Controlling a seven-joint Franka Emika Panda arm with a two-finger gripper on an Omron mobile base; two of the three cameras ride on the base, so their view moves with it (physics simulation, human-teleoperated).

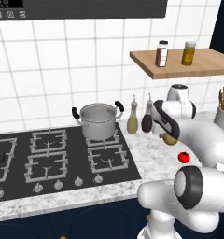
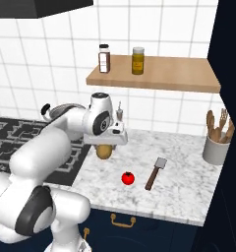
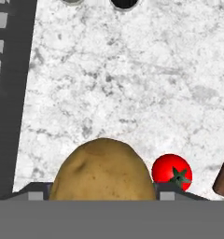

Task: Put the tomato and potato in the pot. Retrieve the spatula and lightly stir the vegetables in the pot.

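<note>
While the oval golden-brown potato sits pinched between the two dark finger tips of the gripper, it hangs above the white marbled counter, just right of the black gas hob. It looks firm and fairly light, with a dull, slightly rough skin that should not slip much; the fingers take it across its short width, near the middle, which seems the safest place on so rounded a body.

Below and slightly nearer lies the small round bright red tomato, resting on the counter. Its skin is smooth and glossy, and it is likely softer than the potato, so a gentle squeeze across its widest part would suit it, and it may roll if nudged.

Right of the tomato lies the slim dark-handled spatula, stiff and thin, best taken at mid-handle.

At the far right corner of the hob stands the round silver steel pot with two black side handles, apparently empty.

By count: one potato, one tomato, one spatula, one pot. Two jars stand on the wooden shelf, and two bottles stand beside the pot.
</note>
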